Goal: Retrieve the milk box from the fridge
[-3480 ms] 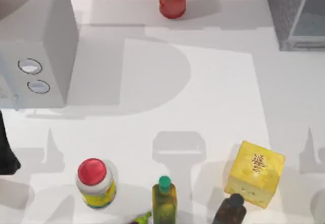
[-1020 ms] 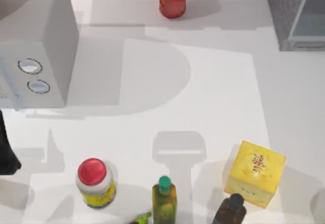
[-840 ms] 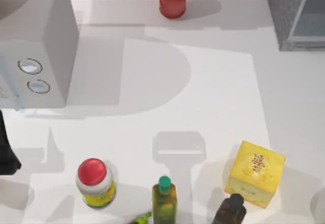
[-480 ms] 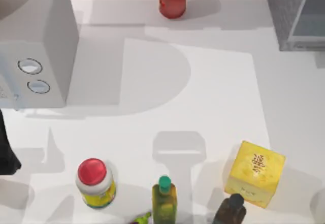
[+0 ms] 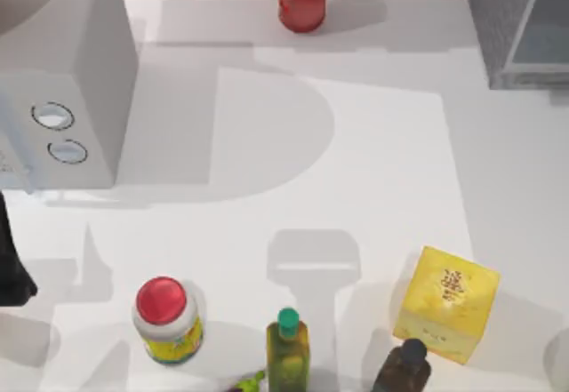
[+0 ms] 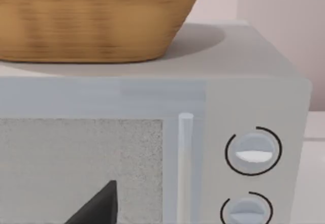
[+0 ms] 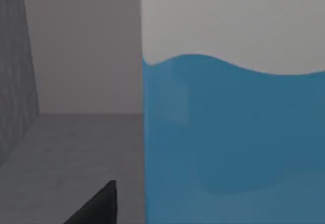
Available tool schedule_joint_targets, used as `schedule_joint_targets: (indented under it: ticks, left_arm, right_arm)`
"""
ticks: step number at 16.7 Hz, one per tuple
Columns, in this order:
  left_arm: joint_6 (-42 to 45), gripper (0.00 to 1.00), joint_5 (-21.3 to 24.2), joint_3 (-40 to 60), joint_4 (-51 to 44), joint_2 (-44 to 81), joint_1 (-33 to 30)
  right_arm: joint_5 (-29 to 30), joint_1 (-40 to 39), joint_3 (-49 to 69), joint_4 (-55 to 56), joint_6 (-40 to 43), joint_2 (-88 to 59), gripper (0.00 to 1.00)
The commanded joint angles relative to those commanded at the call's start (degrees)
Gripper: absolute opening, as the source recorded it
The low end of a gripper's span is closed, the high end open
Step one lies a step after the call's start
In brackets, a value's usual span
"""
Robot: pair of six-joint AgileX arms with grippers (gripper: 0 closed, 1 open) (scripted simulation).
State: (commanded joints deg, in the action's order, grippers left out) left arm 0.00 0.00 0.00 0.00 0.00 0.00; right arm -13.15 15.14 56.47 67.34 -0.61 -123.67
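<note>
The milk box [image 7: 228, 132] looms very close in the right wrist view, white above and blue below. It stands upright on the grey floor inside the fridge [image 7: 76, 46]. A dark tip of my right gripper [image 7: 96, 206] sits just beside the box's edge. In the top view the fridge [image 5: 502, 19] is the grey speckled cabinet at the back right corner, with its pale see-through panel facing the front. My left arm [image 5: 9, 268] is parked at the table's left edge, and a dark tip of its gripper [image 6: 96, 206] faces the white box with two dials.
The white box with two dials [image 5: 67, 81] stands at the back left, with a wicker basket [image 6: 96, 21] on top. A red jar [image 5: 302, 1] is at the back middle. Along the front are a red-lidded jar [image 5: 164, 316], a green bottle [image 5: 287, 348], a dark bottle [image 5: 402, 367] and a yellow box [image 5: 446, 303].
The right arm's shadow has left the table's front right and a bit of shadow now lies beside the fridge. The objects and my left arm have not moved.
</note>
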Motion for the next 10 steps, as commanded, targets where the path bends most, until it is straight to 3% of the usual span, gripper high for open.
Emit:
schedule_joint_targets:
  ticks: [4,9,10]
  left_arm:
    - [0.0,1.0,0.0,0.0,0.0,0.0,0.0]
    - [0.0,1.0,0.0,0.0,0.0,0.0,0.0]
    - [0.0,1.0,0.0,0.0,0.0,0.0,0.0]
  right_arm:
    - [1.2,-1.15,8.53,-4.24,0.04,-4.08,1.0]
    - [1.39,-1.33,9.48,-4.89,0.05,-4.56,1.0]
    - [1.39,-1.33,9.48,-4.89,0.05,-4.56,0.92]
